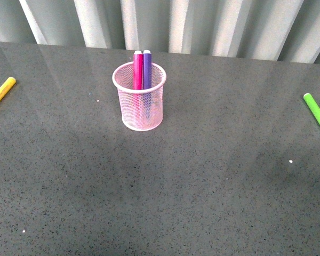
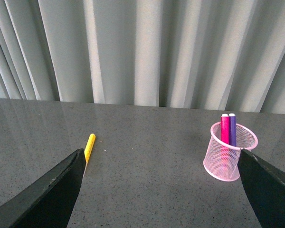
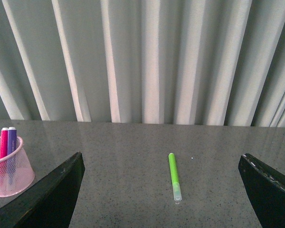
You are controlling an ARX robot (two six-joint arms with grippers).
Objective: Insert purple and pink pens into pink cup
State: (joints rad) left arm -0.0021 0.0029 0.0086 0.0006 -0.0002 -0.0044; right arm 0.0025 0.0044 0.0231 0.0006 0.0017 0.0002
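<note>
Pink cup (image 1: 140, 101) standing mid-table holding both pens, yellow marker (image 1: 1, 93) lying far left, green marker (image 1: 317, 114) far right, bare tabletop (image 1: 165, 197) stretching between.

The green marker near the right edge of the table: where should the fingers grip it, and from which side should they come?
Grip the green marker at mid-barrel, coming from straight above with the right gripper, whose fingers are wide open. It lies flat on the table with bare surface around it, so the fingers should probably close across its narrow width.
</note>
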